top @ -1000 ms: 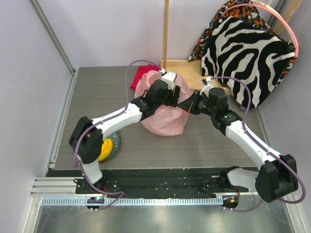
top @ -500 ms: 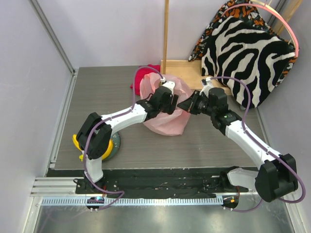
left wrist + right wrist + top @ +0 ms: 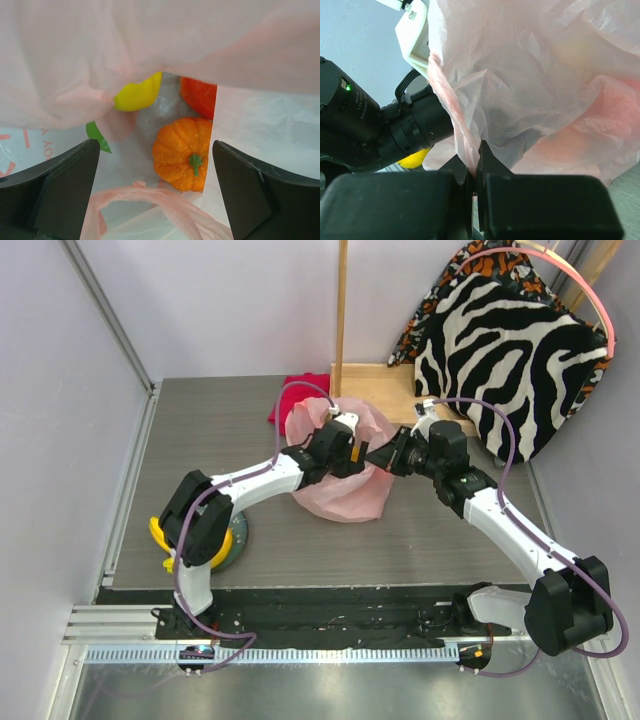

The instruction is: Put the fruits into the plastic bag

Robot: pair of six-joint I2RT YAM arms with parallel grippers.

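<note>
My R gripper (image 3: 475, 176) pinches the plastic bag (image 3: 338, 492) at its right rim so the mouth gapes. L gripper (image 3: 155, 150), spread wide, hangs inside over the orange fruit (image 3: 181, 152); the yellow bit is prob. banana (image 3: 138, 93).

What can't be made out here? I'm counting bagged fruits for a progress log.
- Green fruit, left wrist: only a sliver shows past the plastic bag's film.
- Red fruit, left wrist: partly covered by film.
- Yellow piece, left wrist: too little shows to name it.
- Bananas, top view: mostly behind the left arm.
- Bag's contents, top view: hidden by film.
</note>
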